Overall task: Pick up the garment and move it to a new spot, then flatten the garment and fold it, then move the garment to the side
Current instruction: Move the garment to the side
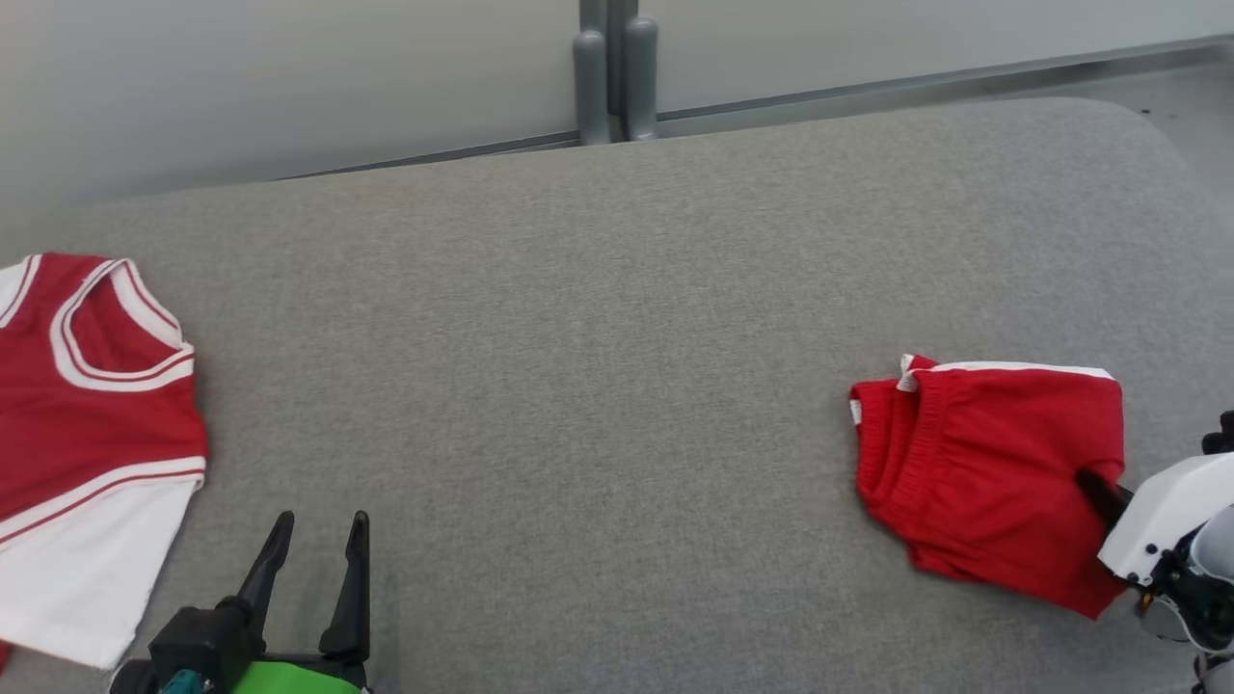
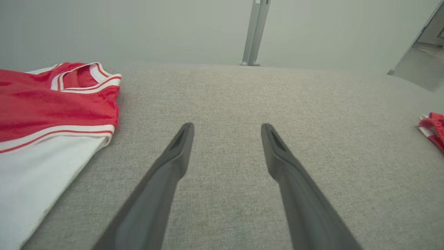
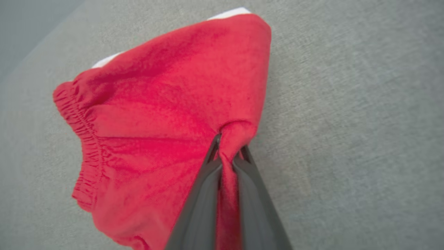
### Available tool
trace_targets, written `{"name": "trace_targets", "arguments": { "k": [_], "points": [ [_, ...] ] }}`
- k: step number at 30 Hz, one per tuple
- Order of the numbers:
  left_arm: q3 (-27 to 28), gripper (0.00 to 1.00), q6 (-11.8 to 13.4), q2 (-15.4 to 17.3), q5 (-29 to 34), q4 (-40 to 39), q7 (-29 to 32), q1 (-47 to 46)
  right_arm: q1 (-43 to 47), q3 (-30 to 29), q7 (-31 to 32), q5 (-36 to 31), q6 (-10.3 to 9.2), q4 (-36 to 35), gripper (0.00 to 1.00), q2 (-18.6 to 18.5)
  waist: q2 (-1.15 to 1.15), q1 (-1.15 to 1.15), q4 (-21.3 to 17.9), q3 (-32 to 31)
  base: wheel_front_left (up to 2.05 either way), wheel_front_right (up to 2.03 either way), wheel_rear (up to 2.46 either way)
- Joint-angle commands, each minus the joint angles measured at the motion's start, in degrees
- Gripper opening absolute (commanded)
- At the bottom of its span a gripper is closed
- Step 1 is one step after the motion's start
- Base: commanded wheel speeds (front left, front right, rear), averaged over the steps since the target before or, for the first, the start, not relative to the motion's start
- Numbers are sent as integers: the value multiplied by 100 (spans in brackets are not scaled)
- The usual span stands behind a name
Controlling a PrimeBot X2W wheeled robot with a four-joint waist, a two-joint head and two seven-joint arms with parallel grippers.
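Grey fabric surface, pale wall behind. Red shorts lie bunched at 4 o'clock in head view, white trim on the far edge. Right gripper fingers are clamped on a pinch of the shorts' near-right corner. Left gripper at 8 o'clock, fingers spread, holding nothing. Red-white jersey at 9 o'clock.

The tabletop is covered in grey woven cloth, matt, with a fine, slightly rough grain. The garment, a pair of red shorts, is soft matt cloth with a gathered, ribbed waistband and white trim. The jersey is smooth red and white cloth with a faint sheen. The left claw and the right claw are dark, smooth and matt, plastic by the look. The right arm's casing is smooth white plastic. The posts behind look smooth, grey and matt.
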Motion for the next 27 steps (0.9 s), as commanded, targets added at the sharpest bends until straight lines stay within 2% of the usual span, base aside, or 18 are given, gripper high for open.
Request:
{"name": "trace_targets", "arguments": {
  "k": [1,8,18,27],
  "points": [
    [13,100,-24,17,59,-38,-3,-105,57,-16,-35,-59,3,16,0,-106,69,0,-454,211,0,0,0],
    [-37,100,-37,58,111,-108,-2,-260,-246,-119,-151,-305,3,116,0,-428,69,0,-443,507,0,0,0],
    [-131,100,35,175,207,-347,169,-608,-1619,119,-262,-1302,2,550,0,-1121,69,0,57,1271,0,0,0],
    [-136,100,113,273,247,-601,289,-706,-2714,-361,-429,-2033,1,1277,0,-1655,69,0,466,1771,0,0,0]
  ]
}}
